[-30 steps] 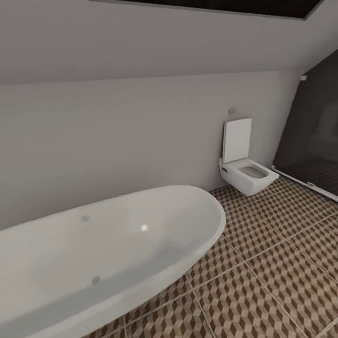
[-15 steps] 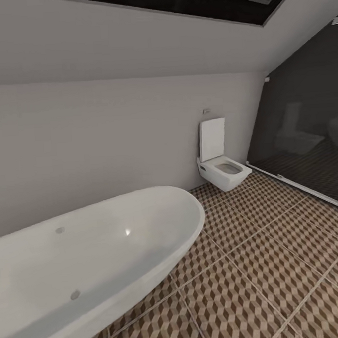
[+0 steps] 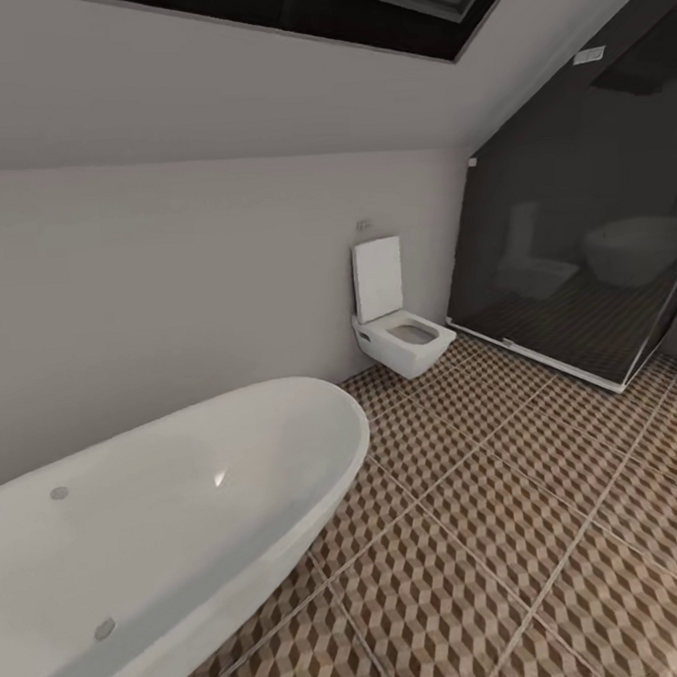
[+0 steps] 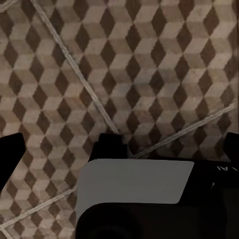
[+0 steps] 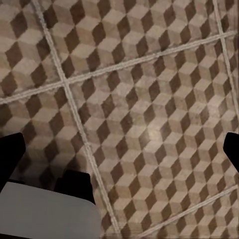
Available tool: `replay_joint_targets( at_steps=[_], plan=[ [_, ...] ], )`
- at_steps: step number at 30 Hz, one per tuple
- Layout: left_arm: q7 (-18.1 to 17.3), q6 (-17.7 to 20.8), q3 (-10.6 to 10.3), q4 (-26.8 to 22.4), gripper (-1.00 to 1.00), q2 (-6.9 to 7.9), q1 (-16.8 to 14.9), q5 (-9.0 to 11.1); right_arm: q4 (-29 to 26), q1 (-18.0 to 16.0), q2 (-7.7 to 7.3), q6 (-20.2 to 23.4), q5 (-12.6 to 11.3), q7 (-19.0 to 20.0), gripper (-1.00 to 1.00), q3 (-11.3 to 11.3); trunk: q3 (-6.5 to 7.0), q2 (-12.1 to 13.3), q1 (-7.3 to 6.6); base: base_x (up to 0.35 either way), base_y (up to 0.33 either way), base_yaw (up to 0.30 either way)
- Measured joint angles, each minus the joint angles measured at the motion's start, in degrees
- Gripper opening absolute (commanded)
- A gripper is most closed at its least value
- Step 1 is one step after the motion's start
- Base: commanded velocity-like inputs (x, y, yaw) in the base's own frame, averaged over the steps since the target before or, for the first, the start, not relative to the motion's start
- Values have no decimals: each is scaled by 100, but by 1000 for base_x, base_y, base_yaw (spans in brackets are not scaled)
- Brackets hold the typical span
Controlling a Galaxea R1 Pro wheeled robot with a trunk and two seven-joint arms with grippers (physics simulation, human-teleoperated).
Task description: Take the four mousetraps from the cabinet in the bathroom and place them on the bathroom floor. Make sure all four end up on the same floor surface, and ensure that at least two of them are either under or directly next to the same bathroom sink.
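The bathroom floor (image 3: 510,528), tiled in a brown, beige and white cube pattern with pale grout lines, spreads across the right of the head view. The mousetraps, the cabinet and the sink are out of view. In the left wrist view my left gripper (image 4: 119,149) hangs open above the floor tiles (image 4: 129,64), its dark fingertips (image 4: 11,157) far apart with nothing between them. My right gripper (image 5: 119,154) is also open over the tiles (image 5: 149,99), with its fingertips (image 5: 10,157) at the picture's edges.
A white oval bathtub (image 3: 140,531) takes up the left foreground. A white wall-hung toilet (image 3: 398,330) with its lid up stands against the far wall. A dark glass shower enclosure (image 3: 574,254) closes the far right corner. Open tiled floor lies between them.
The camera has turned to the right, so the bathtub and toilet have slid left in the picture and more of the glass shower has come into view. Nothing in the room has moved.
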Motion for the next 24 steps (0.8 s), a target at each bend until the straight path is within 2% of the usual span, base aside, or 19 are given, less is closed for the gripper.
replay_joint_targets(
  at_steps=[24],
  plan=[
    [-3, -3, -2, -1, 100, 79, 0, 0, 0, 0, 0, 0, 0, 0, 100, 0, 0, 0, 0, 0, 0, -286]
  ],
)
